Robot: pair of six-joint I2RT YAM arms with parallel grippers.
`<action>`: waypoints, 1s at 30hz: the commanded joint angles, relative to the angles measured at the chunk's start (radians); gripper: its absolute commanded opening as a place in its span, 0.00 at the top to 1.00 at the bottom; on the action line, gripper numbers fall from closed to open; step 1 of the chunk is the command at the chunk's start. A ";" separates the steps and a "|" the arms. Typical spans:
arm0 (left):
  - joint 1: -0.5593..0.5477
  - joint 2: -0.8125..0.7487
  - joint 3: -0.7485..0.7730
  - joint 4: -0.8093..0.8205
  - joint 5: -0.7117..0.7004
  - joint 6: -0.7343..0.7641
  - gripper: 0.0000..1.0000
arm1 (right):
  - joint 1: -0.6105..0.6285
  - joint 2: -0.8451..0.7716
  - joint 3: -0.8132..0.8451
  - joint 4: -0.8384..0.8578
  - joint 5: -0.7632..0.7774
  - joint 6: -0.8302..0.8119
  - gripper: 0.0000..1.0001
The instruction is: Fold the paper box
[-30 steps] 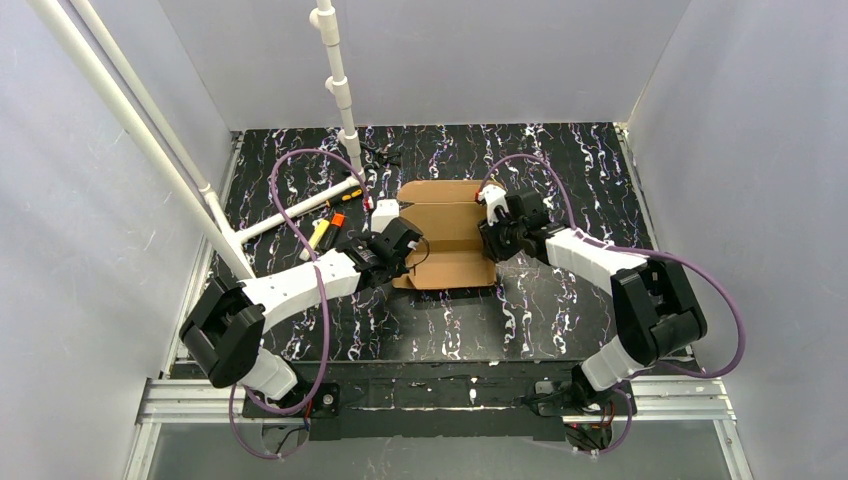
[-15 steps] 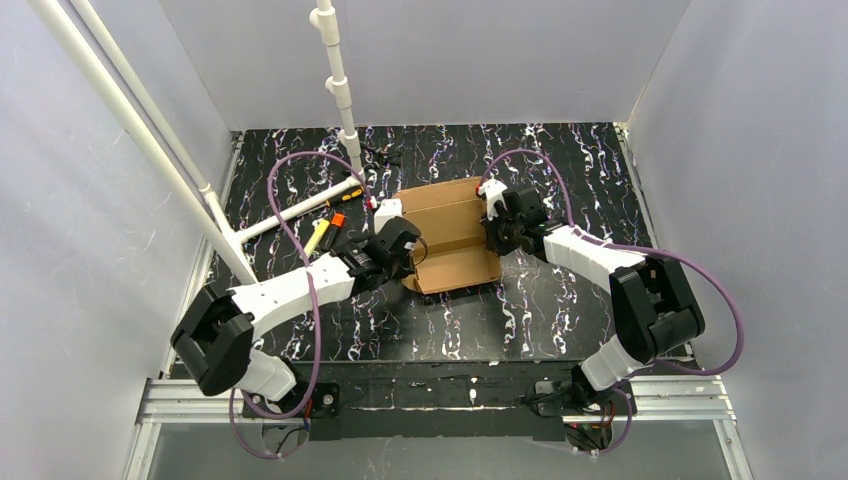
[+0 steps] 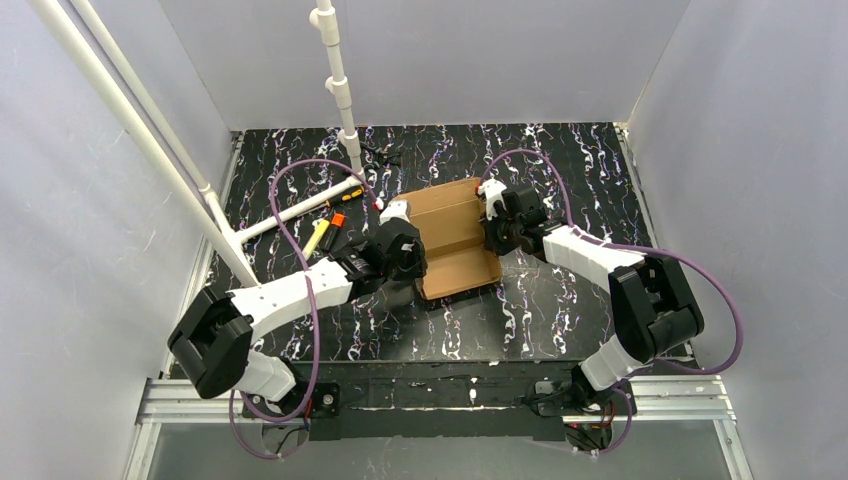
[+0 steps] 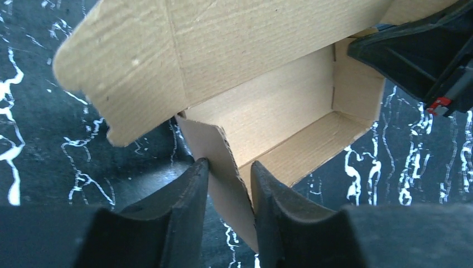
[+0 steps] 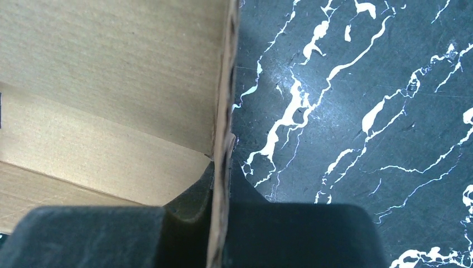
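The paper box (image 3: 455,235) sits half-folded on the table (image 3: 560,160) between the 2 arms. It looks light and stiff, bending only at creases, so grip walls near edges. The right gripper (image 5: 223,173) pinches its side wall; the left gripper (image 4: 228,190) stands loosened around a corner flap (image 4: 217,167)

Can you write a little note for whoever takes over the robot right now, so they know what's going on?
Left end effector: open, jaws either side of a flap of the brown cardboard paper box.
Right end effector: shut on the opposite wall.
Box: on the black marbled table, between the arms.
Done: walls partly raised.
Left: fold the remaining flaps, close the box.
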 commanded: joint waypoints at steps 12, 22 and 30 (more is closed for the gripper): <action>0.115 -0.177 -0.209 0.184 0.243 -0.054 0.47 | 0.010 0.037 0.022 0.009 -0.015 -0.015 0.99; 0.184 -0.476 -0.357 0.152 0.207 -0.026 0.29 | 0.009 0.048 0.024 0.008 -0.009 -0.018 0.99; 0.207 -0.594 -0.446 -0.102 0.034 -0.121 0.70 | 0.009 0.054 0.025 0.008 -0.003 -0.018 0.99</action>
